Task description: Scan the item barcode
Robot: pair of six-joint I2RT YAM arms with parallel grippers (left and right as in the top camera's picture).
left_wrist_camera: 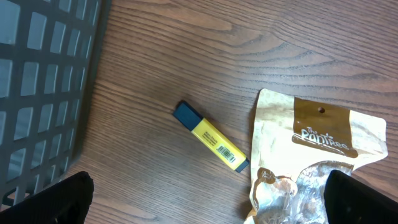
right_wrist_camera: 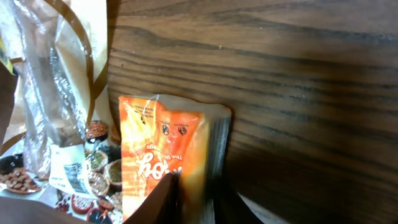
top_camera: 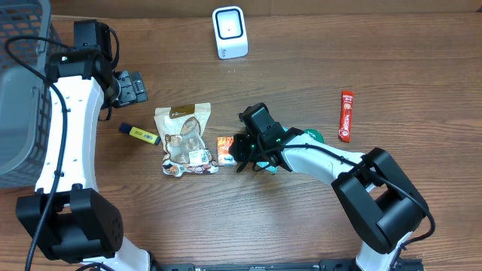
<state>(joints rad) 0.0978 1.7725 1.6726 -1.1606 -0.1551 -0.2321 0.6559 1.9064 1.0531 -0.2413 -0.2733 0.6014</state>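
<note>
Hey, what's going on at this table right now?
The right tool grips a small orange packet lying beside the snack bag. The white scanner stands at the far edge, so the packet has not yet been taken there. The left tool hangs open near the yellow highlighter and the grey basket, holding nothing.

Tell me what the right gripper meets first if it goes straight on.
The orange packet, already between the fingers of the right gripper; beyond it, the table top.
</note>
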